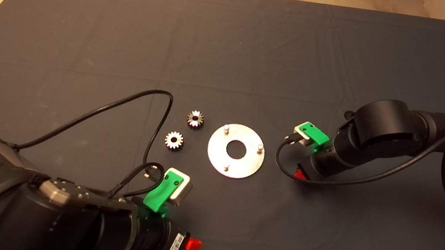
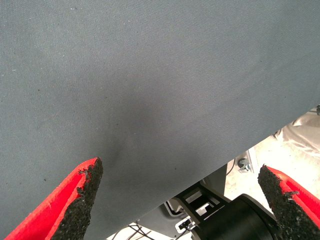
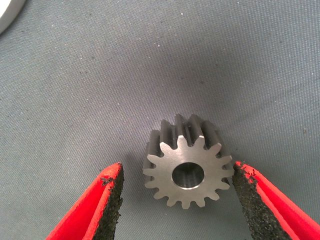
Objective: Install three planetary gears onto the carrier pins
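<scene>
Our right gripper sits low on the mat beside the disc, fingers spread around one gear. Two gears lie left of the bare pins. Our left gripper waits open. We read no writing.

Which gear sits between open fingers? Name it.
The gear between the right gripper fingers, right of the disc; the other two lie left, untouched.

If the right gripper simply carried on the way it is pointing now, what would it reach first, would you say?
Most likely the planetary gear lying flat on the dark mat: it sits between the open right gripper fingers, apparently untouched. How far off it is, I cannot judge.
</scene>
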